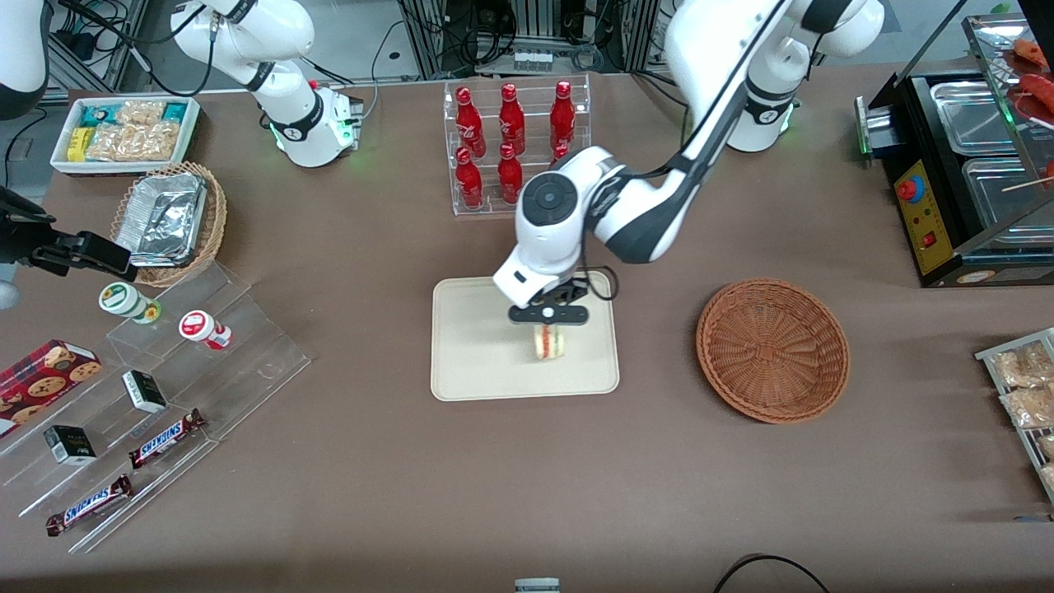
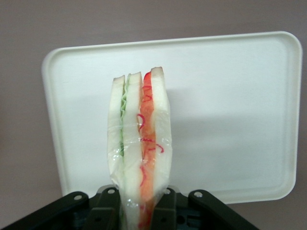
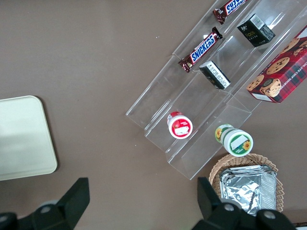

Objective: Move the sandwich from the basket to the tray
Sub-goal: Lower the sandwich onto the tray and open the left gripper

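My left gripper [image 1: 548,323] is over the cream-beige tray [image 1: 469,371] and is shut on the sandwich [image 1: 549,342], a plastic-wrapped white bread wedge with red and green filling. In the left wrist view the sandwich [image 2: 140,143] stands on edge between the fingers [image 2: 106,211], with the tray [image 2: 230,110] beneath it. I cannot tell whether the sandwich touches the tray. The reddish-brown wicker basket [image 1: 772,349] sits empty beside the tray, toward the working arm's end of the table.
A clear rack of red bottles [image 1: 515,140] stands farther from the front camera than the tray. A clear stepped display [image 1: 148,403] with snack bars and cups, a tan basket with foil [image 1: 169,221] and a white snack box [image 1: 123,132] lie toward the parked arm's end. A black food warmer [image 1: 963,165] stands toward the working arm's end.
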Tool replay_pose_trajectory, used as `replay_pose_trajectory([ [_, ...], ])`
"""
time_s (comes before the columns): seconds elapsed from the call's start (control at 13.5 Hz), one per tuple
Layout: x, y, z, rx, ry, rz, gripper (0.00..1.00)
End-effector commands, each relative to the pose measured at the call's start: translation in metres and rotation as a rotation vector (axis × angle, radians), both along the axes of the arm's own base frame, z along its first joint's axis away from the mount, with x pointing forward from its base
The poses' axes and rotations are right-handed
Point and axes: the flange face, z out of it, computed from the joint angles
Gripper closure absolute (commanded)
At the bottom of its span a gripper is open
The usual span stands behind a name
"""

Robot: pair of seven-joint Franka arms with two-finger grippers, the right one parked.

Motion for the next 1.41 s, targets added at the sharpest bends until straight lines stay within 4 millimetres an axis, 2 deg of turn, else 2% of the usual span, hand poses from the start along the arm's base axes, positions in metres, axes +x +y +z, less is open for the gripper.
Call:
replay_pose_trajectory([
  [0.0, -0.010, -0.029, -0.028, -0.013, -0.038, -0.025, 1.00],
  [0.37, -0.013, -0.031, -0.070, 0.013, -0.043, -0.033, 1.00],
  [0.59, -0.014, -0.032, -0.084, 0.011, -0.044, 0.008, 0.97],
  [0.67, -0.014, -0.032, -0.085, 0.012, -0.043, 0.010, 0.70],
  [0.74, -0.014, -0.032, -0.085, 0.012, -0.043, 0.008, 0.09],
  [0.81, -0.014, -0.032, -0.082, 0.009, -0.047, 0.008, 0.00],
  [0.96, -0.007, -0.029, -0.063, -0.008, -0.059, 0.025, 0.00],
  [1.11, -0.003, -0.025, -0.025, -0.019, -0.067, 0.043, 0.00],
  [1.33, 0.011, 0.003, 0.037, 0.014, -0.059, 0.084, 0.00],
])
